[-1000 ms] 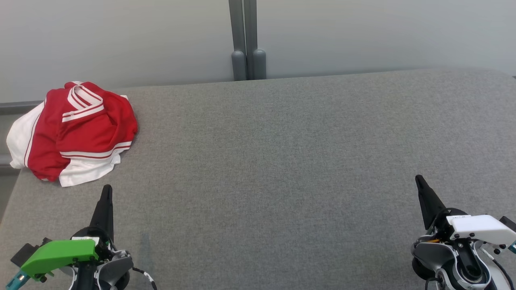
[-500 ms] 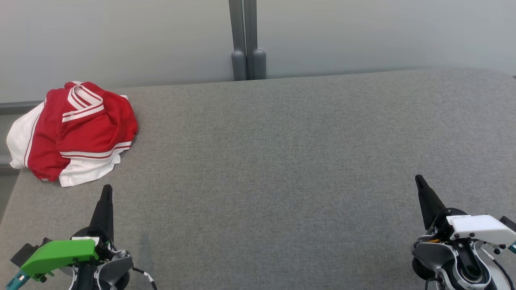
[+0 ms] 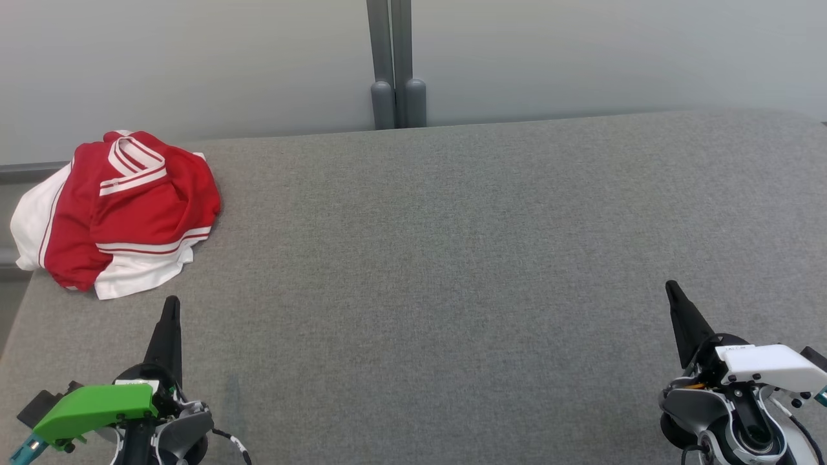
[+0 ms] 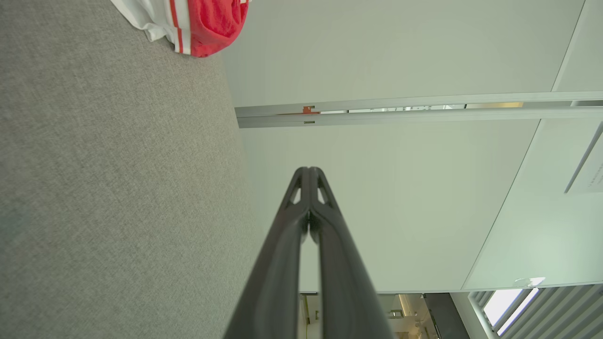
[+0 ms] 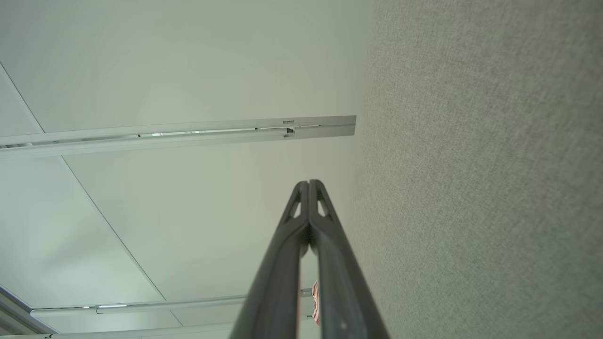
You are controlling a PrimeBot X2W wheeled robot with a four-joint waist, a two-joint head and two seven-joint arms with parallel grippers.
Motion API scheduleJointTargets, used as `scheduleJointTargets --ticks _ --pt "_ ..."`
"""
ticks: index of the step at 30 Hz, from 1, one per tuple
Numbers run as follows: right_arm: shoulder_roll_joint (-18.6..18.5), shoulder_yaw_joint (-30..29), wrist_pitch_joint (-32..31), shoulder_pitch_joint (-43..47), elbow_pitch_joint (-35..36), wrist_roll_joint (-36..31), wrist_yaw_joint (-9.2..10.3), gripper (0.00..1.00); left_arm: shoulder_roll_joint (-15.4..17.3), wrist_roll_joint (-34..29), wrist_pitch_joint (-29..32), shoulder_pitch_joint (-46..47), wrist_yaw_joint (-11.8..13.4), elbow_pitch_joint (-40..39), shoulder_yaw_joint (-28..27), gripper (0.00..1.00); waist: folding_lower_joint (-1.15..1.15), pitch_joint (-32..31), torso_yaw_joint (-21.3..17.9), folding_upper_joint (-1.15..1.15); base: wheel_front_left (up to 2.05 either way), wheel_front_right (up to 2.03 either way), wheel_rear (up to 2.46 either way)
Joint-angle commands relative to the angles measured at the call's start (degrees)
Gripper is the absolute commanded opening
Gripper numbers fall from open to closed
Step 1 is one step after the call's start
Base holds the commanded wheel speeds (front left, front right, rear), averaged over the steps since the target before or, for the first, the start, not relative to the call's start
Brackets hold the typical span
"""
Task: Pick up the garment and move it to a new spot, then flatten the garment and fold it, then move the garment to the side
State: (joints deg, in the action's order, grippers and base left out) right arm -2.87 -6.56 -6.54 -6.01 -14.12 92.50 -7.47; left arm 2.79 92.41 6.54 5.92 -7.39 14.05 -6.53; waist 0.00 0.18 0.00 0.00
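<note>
Nothing moved since the earlier frames: garment (image 3: 116, 210) still bunched at table's (image 3: 452, 258) far-left corner, just ahead of left gripper (image 3: 170, 303). Right gripper (image 3: 670, 287) well apart across the table. Both pinched closed, empty, so left arm reaches
</note>
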Motion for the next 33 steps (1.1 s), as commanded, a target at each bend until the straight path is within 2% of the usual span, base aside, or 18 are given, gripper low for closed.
scheduleJointTargets --ticks 1,16,17,26,33 --pt "-0.04 0.0 -0.1 -0.38 0.27 -0.19 -0.05 0.0 0.17 0.0 0.13 0.7 -0.35 -0.02 -0.1 0.0 0.0 0.0 0.0 0.0 0.0 0.0 0.0" --pt "-0.04 0.0 -0.1 -0.38 0.27 -0.19 -0.05 0.0 0.17 0.0 0.13 0.7 -0.35 -0.02 -0.1 0.0 0.0 0.0 0.0 0.0 0.0 0.0 0.0" --pt "0.0 0.01 0.03 0.0 0.0 -0.01 0.0 1.0 0.0 -0.01 -0.01 0.0 0.0 -0.03 0.01 1.0 0.0 0.0 0.0 0.0 0.0 0.0 0.0" --pt "0.37 1.37 1.83 1.24 -1.14 -0.85 0.01 1.0 -0.32 -0.82 -1.8 -1.46 0.13 0.82 1.76 1.0 0.0 0.04 -0.04 0.0 0.0 0.0 0.0" --pt "0.32 2.09 3.72 1.19 -0.64 -3.1 0.0 1.0 -0.27 -3.71 -3.7 -1.43 0.34 -0.11 3.13 1.0 0.0 0.07 -0.05 0.0 0.0 0.0 0.0"
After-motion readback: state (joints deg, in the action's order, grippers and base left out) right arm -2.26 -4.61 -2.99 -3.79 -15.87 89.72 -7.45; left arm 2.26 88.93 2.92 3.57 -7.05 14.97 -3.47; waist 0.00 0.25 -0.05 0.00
